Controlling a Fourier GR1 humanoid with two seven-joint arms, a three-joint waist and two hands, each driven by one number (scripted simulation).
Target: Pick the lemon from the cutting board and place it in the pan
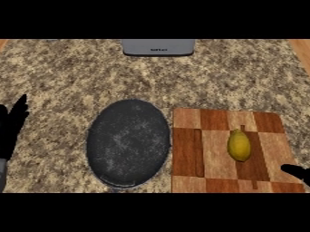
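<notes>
Ok, left robot hand [4, 131] rests open, fingers up, holding nothing. Pan [128, 142] sits well to its right, cutting board [188, 149] just beside that. Lemon [239, 145] lies on the board, near and ahead-left of the right robot hand [306, 176], whose grip state I can't tell. Probably light, stiff, waxy-slick; take it across the belly. Yellow, oval, pointed ends.

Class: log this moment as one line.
lemon on cutting board | pan beside it | left hand open, resting at edge | right hand by board's corner
</notes>
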